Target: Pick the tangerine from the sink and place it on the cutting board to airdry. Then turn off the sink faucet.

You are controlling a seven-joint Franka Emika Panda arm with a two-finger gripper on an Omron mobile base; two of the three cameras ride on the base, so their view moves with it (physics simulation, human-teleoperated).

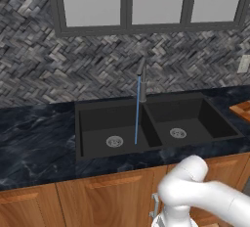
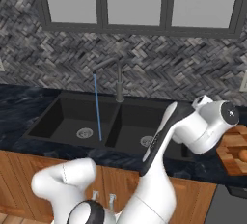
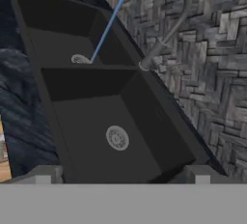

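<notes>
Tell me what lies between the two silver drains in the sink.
The black divider wall of the sink separates the left drain from the right drain. The faucet's blue stream falls just left of it, seen in the left base view.

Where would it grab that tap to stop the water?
Low on the faucet stem, near its base; the small handle there is too tiny to make out. Come from the front, over the sink: the spout arches left and the wall blocks behind.
</notes>
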